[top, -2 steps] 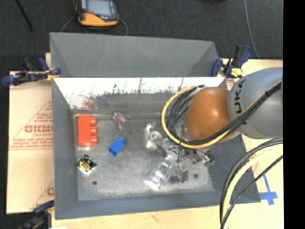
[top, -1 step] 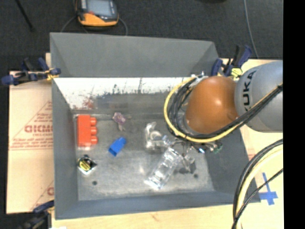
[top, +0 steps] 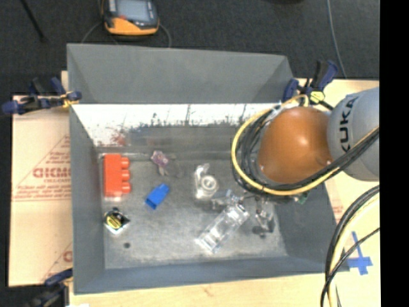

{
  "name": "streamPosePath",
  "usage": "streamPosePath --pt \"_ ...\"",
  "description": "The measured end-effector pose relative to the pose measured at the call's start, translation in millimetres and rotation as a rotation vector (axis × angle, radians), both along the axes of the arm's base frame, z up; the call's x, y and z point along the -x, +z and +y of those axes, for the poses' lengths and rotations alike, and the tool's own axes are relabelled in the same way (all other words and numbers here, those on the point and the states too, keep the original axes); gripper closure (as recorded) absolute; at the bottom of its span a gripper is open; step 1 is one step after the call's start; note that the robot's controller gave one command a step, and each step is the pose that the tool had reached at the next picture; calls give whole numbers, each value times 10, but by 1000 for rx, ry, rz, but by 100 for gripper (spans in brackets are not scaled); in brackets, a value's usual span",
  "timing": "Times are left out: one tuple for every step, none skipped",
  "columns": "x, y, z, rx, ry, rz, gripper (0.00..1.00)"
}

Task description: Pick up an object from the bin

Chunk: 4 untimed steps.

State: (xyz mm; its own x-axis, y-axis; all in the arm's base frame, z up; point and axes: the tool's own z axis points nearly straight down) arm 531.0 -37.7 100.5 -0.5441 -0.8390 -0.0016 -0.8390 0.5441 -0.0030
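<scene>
My gripper [top: 261, 217] is low in the right part of the bin, under the arm's orange dome. A clear plastic piece [top: 218, 230] lies tilted just to its left, with its upper end right beside the gripper; whether they touch I cannot tell. A small silver metal fitting [top: 206, 184] sits a little further up and left of the gripper.
A blue block [top: 156, 196] lies left of the bin's centre. An orange brick [top: 116, 173] is at the far left, with a small yellow and black tape measure [top: 115, 221] below it. A small purple thing [top: 160, 159] sits near the back wall.
</scene>
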Motion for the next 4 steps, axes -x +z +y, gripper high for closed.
streamPosePath --pt "73 -317 104 -3 3 2 0" --pt "64 -313 105 -3 1 0 0" --pt "57 -307 107 -4 0 -2 100" --pt "55 -228 102 -2 -4 1 100"
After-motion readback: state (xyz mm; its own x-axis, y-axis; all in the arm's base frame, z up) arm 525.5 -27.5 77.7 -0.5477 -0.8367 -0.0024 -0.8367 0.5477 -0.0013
